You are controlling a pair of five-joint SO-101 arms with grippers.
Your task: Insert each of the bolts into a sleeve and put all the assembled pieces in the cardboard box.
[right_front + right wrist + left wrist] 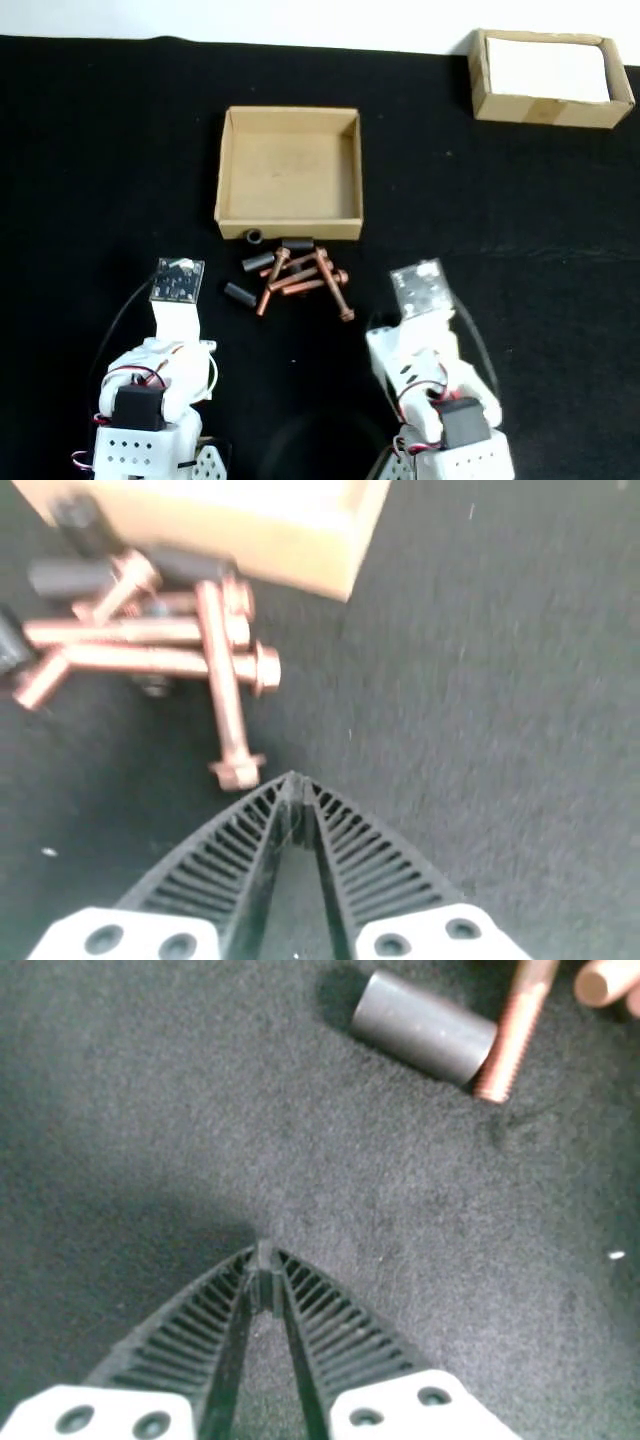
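Several copper bolts (300, 280) lie crossed in a pile on the black mat just in front of the open cardboard box (230, 165), with several dark sleeves (256, 263) scattered among and beside them. My left gripper (263, 1256) is shut above bare mat, a short way from one dark sleeve (425, 1028) whose end touches a bolt's threaded tip (505, 1055). My right gripper (291, 783) is shut with its tips just short of the head of the nearest bolt (225, 695). The box's corner (330, 540) lies beyond the pile.
A second, smaller cardboard box (550, 78) with a white sheet inside sits at the far right corner. Both arm bases (150, 420) stand at the near edge. Black mat (520, 220) covers the table to the right of the pile.
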